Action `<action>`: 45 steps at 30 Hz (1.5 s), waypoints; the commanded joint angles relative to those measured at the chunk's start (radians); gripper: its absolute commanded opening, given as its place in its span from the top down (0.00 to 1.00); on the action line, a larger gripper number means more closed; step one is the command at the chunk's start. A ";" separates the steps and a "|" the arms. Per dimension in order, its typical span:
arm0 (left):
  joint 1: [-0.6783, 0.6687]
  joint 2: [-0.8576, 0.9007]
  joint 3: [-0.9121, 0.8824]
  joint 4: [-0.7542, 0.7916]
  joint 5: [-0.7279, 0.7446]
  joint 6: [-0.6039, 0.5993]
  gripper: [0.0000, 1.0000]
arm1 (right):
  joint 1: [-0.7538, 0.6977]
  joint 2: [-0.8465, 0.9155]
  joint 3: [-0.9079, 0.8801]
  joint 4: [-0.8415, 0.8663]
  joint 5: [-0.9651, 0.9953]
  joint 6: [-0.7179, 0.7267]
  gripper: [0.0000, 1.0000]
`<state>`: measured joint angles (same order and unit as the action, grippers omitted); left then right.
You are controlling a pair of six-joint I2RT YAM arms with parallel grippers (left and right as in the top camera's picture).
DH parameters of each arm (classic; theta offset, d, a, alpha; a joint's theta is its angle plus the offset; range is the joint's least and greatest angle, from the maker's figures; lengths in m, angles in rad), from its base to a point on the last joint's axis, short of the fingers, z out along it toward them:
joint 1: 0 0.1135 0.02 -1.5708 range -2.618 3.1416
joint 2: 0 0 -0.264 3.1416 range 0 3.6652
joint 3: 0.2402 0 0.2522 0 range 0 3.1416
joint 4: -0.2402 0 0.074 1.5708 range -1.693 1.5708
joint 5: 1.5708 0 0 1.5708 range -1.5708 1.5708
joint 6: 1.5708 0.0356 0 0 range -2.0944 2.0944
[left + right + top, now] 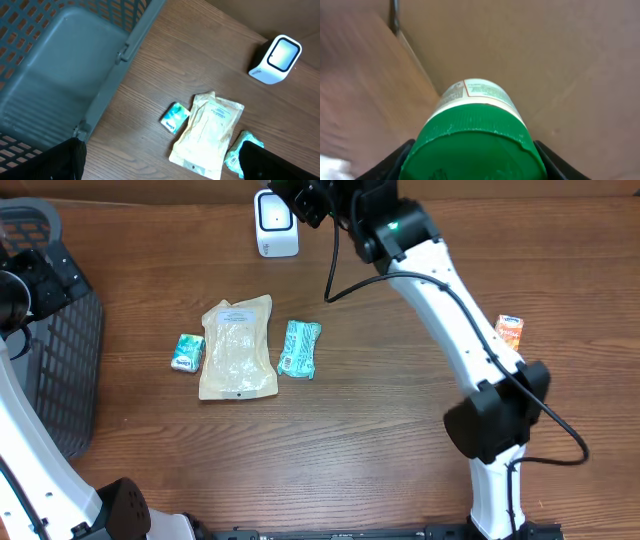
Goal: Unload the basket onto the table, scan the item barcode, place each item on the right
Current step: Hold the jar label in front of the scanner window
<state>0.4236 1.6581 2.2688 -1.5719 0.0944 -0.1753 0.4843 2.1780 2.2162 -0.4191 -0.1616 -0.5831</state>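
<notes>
Four loose goods lie on the tabletop in the overhead view: a small teal packet (pixel 187 352), a pale pouch (pixel 239 347) just beside it and a teal wrapper (pixel 299 348) near the middle, with an orange carton (pixel 509 330) well apart toward the right edge. The white scanner (pixel 276 224) stands at the far edge. The right gripper (pixel 300 200) hangs just beside it, and what it carries is hidden under the wrist. The left gripper (pixel 40 280) sits over the basket (pixel 70 370) at the left edge. From the left wrist, its fingers (pixel 272 162) stand spread wide with nothing between them, above the basket's rim, and the scanner shows toward the far side. From the right wrist, the jaws are clamped on a green-capped bottle (pixel 472 140), its white label pointing away toward a brown surface; only a blurred corner of the scanner shows in this view. So the pick-up looks done and the bottle is up by the scanner. Presenting its barcode to the window seems to be what is left, and whether the code faces it I cannot tell.
</notes>
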 commanded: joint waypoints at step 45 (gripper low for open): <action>0.001 0.003 0.004 0.002 0.008 0.022 0.00 | -0.002 0.370 -0.046 0.623 0.170 -0.753 0.57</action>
<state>0.4236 1.6581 2.2688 -1.5719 0.0944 -0.1753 0.4786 2.5782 2.1612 0.1890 0.0257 -1.3323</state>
